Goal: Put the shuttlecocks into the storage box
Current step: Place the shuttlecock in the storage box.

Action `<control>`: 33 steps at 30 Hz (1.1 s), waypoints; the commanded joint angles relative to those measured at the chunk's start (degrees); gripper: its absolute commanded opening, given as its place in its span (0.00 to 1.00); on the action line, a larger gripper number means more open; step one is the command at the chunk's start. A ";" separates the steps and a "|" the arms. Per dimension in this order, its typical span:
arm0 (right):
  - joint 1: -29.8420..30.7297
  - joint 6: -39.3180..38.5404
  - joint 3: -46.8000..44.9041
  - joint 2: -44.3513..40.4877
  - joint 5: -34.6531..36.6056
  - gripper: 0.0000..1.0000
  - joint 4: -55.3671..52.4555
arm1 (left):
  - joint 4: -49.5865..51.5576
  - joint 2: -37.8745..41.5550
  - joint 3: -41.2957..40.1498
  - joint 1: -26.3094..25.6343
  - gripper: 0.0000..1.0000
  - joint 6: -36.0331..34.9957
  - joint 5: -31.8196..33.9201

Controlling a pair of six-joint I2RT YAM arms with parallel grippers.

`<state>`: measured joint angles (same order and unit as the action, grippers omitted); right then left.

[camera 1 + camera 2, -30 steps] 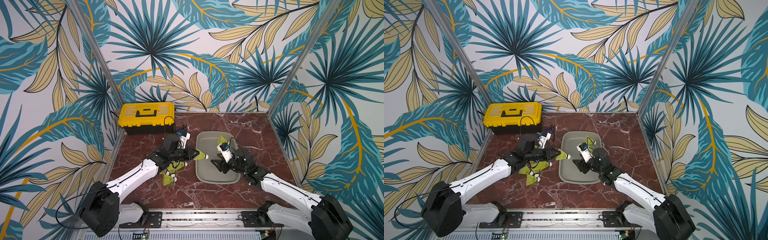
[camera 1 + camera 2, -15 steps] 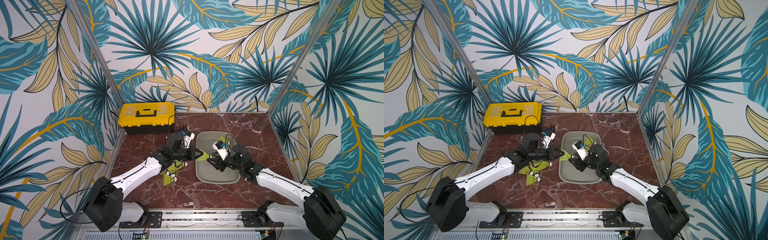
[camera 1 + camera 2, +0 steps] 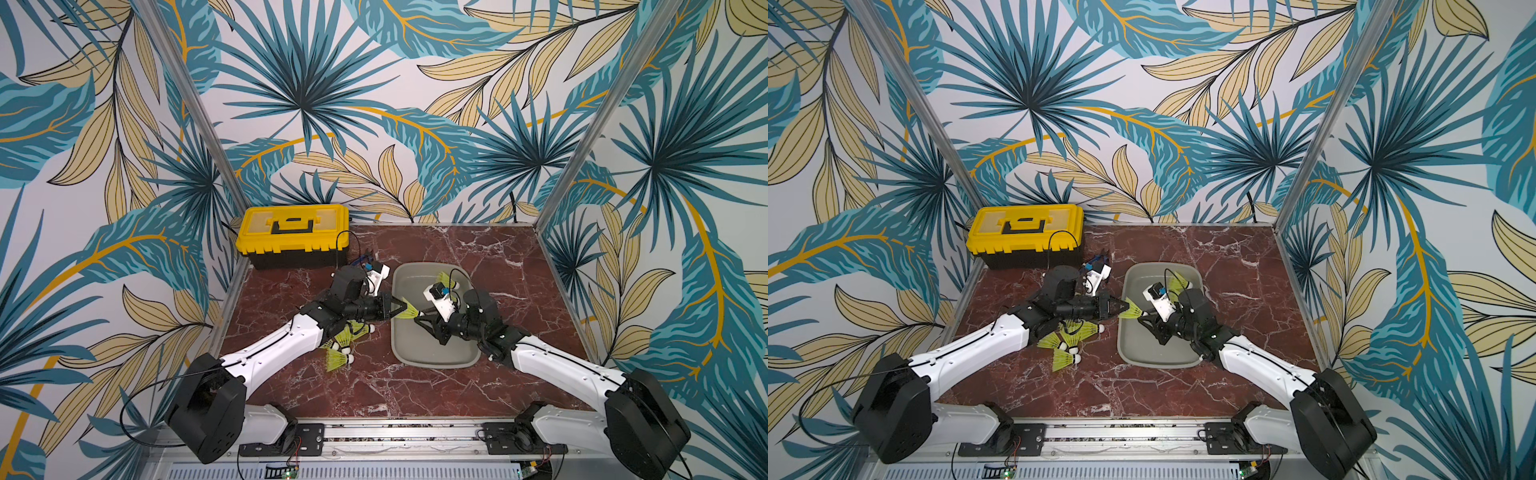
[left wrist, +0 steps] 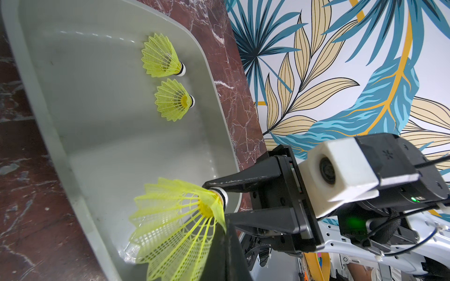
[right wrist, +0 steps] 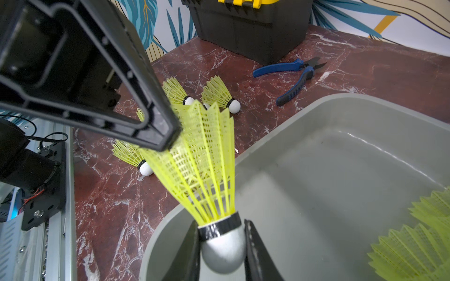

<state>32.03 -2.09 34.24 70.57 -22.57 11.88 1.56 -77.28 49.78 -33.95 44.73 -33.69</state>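
Observation:
A neon yellow shuttlecock (image 3: 405, 311) (image 3: 1130, 311) hangs over the left rim of the grey storage box (image 3: 432, 361) (image 3: 1158, 358), held from both ends. My left gripper (image 3: 394, 309) (image 4: 225, 227) is shut on the edge of its skirt (image 4: 175, 219). My right gripper (image 3: 419, 315) (image 5: 222, 248) is shut on its white tip, the black band just above the fingers. Two shuttlecocks (image 4: 160, 57) (image 4: 174, 99) lie inside the box at its far end. Several more shuttlecocks (image 3: 338, 359) (image 5: 216, 93) lie on the table left of the box, partly under my left arm.
A yellow-lidded black toolbox (image 3: 293, 235) stands at the back left. Blue-handled pliers (image 5: 292, 70) lie between it and the box. The marble table is walled in on three sides, with the arms' rail along the front.
My left gripper carried the shuttlecock right, over the box rim. My right gripper moved left to meet it and closed on the white tip.

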 commanded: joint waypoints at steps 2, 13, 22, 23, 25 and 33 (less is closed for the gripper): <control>0.23 -0.10 1.05 -1.17 0.93 0.17 -1.05 | -0.14 -0.33 2.79 -0.32 0.20 -1.30 -0.25; 0.29 -2.66 3.81 -0.95 2.08 0.15 -7.30 | 15.74 -2.88 9.63 -0.85 0.32 -13.34 -1.03; 0.25 -2.59 4.08 -0.46 1.80 0.15 -8.04 | 21.19 -5.37 13.33 -0.94 0.17 -17.46 -0.32; 0.26 -2.57 4.08 -0.43 1.78 0.15 -8.01 | 21.16 -5.50 13.50 -0.98 0.15 -17.55 -0.41; 0.30 -2.52 4.08 -0.43 1.90 0.15 -8.04 | 21.11 -5.69 13.58 -1.03 0.09 -17.57 -0.48; 0.29 -1.72 3.58 -1.02 2.76 0.27 -7.77 | 13.65 -6.31 11.75 -1.06 0.00 -12.67 -2.39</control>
<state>32.08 -3.68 37.45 70.24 -20.38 4.03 19.62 -82.94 60.25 -34.68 29.95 -34.41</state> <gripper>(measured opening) 0.281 0.043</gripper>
